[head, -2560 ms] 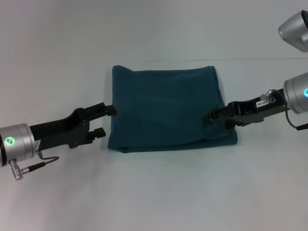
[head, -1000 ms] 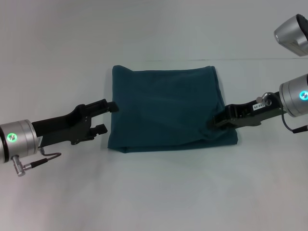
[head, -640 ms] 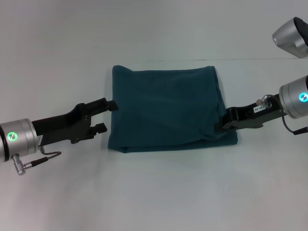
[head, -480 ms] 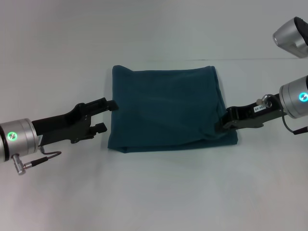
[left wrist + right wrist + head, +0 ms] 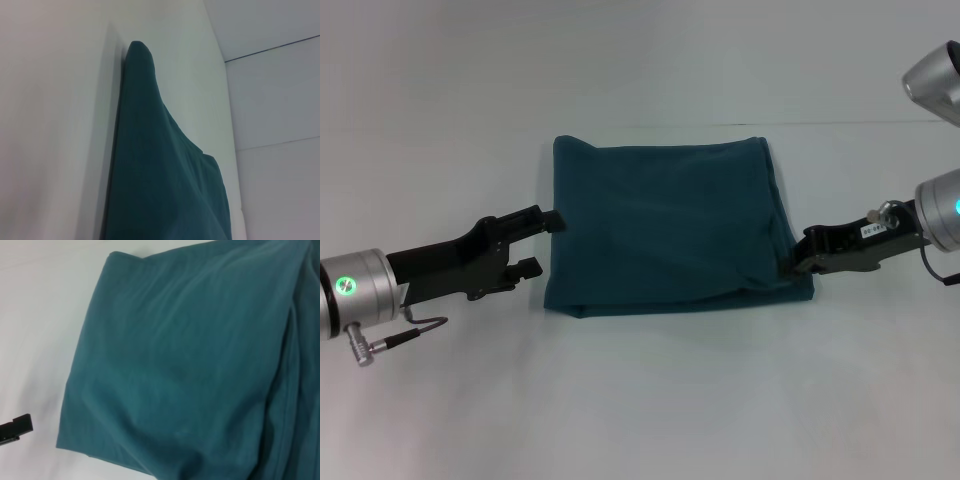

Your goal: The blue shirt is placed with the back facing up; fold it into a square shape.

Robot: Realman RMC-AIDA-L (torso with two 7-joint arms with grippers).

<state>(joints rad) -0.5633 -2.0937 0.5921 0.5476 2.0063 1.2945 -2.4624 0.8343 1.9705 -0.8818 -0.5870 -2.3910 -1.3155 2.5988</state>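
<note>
Teal-blue shirt (image 5: 670, 225) folded near-square, mid-worktop (image 5: 640, 400).
Left gripper (image 5: 542, 243) held spread, fingers apart beside its edge; right gripper (image 5: 798, 262) at opposite edge, fingers nearly closed.

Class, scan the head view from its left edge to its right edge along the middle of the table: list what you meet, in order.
Left gripper → blue shirt, folded into a rough square → right gripper at the shirt's right edge.
</note>
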